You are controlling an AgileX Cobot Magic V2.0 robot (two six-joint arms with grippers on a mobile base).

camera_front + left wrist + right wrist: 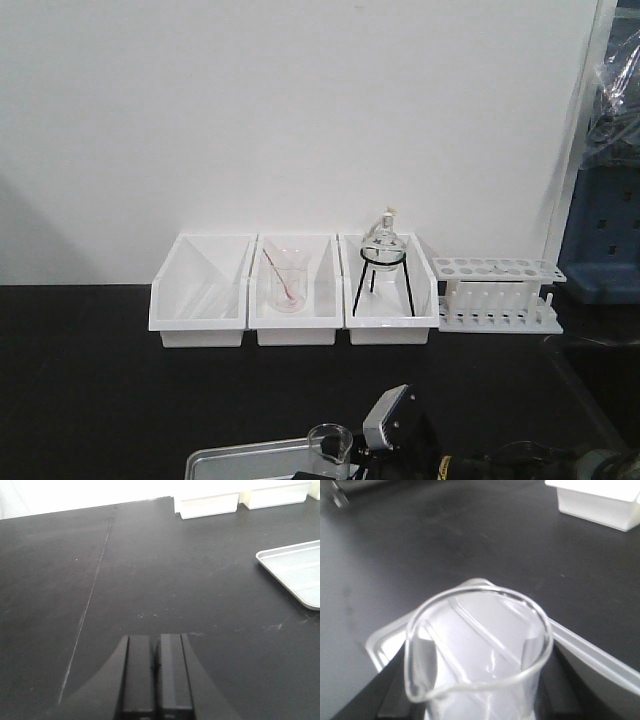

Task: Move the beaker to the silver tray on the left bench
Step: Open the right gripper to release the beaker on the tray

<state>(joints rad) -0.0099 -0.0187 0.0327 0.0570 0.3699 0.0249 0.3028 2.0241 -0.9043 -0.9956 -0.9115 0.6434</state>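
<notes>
The right gripper was clamped on the beaker, its fingers pressed against the glass on both sides, holding it upright over the silver tray at the near edge of the left bench; whether the glass touched the tray could not be told. The left gripper hovered over bare black benchtop to the tray's left, jaws closed together with nothing between them.
</notes>
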